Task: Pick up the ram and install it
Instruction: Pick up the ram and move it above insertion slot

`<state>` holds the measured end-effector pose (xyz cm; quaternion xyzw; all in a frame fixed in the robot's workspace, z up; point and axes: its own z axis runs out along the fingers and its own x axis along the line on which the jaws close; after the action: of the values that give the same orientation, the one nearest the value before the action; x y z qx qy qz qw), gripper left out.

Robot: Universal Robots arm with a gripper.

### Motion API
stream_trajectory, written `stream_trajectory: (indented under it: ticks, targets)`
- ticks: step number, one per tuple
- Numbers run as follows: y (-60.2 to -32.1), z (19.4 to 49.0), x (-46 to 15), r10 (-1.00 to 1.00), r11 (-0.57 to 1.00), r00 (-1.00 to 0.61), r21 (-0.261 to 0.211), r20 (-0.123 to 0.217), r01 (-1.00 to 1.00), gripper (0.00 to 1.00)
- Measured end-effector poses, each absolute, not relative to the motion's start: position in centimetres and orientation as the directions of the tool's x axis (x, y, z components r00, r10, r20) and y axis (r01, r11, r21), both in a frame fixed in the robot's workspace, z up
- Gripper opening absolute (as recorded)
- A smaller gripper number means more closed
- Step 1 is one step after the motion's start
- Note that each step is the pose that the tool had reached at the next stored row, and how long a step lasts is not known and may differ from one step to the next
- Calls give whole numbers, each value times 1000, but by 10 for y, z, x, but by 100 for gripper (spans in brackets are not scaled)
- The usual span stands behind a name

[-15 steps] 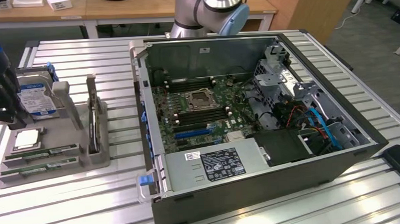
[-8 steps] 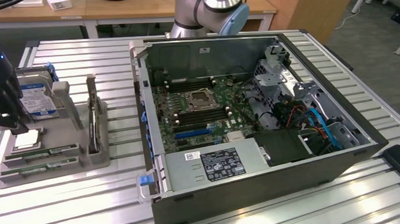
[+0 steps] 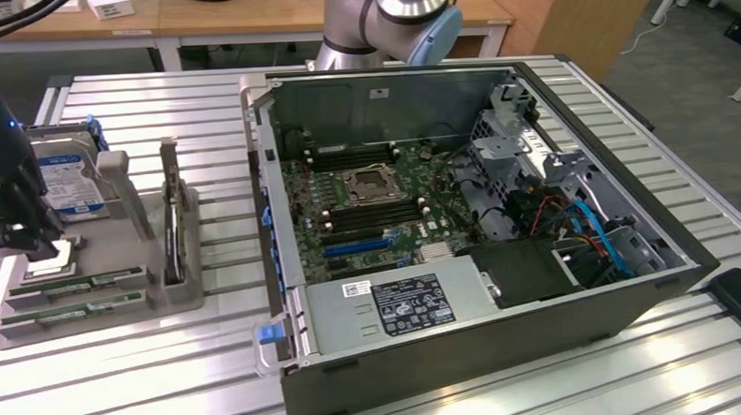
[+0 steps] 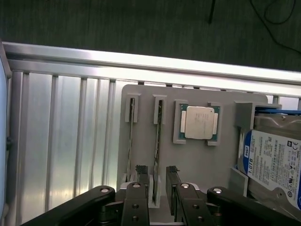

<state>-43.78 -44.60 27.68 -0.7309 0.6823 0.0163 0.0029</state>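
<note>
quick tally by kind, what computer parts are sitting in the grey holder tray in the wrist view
ram sticks: 2
processor: 1
hard drive: 1
total: 4

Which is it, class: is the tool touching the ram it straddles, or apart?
Apart. The wrist view shows grey tray between the ram and each of the tool's fingers.
</note>
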Motion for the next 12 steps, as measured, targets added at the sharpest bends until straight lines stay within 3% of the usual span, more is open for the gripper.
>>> stream_trajectory:
  ticks: [12]
  targets:
    - [-460,263,-438,-996,-88,88,18,-28,-996,29]
